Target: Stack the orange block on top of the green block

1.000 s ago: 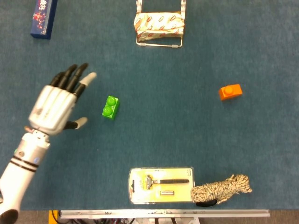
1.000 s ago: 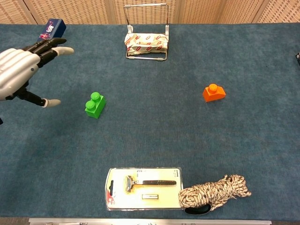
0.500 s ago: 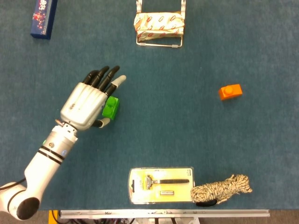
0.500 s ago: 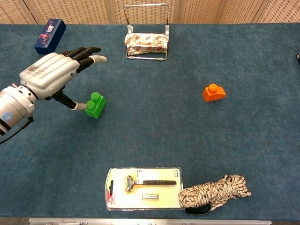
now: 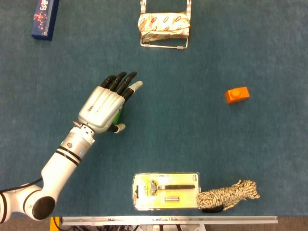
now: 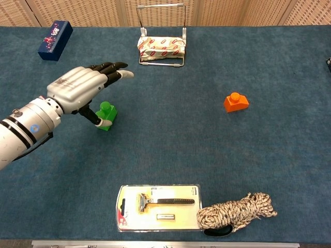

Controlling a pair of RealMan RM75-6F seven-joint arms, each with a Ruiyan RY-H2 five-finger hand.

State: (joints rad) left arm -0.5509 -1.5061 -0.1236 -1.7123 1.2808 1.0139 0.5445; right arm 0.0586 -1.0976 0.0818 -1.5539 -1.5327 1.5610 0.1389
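Observation:
The green block (image 6: 107,112) sits on the blue cloth at the left; in the head view only a sliver of the green block (image 5: 118,115) shows past my palm. My left hand (image 5: 105,104) (image 6: 85,88) hovers flat over it with fingers stretched out and apart, holding nothing; the thumb tip lies by the block's near side. The orange block (image 5: 237,94) (image 6: 236,102) rests alone far to the right. My right hand is out of both views.
A wrapped packet in a wire stand (image 5: 164,25) is at the back centre. A dark blue box (image 5: 45,16) lies at the back left. A packaged razor (image 5: 166,191) and a coil of rope (image 5: 227,195) sit near the front edge.
My left hand has swept in from the far left to the right and now covers the green block. Both blocks stayed where they were.

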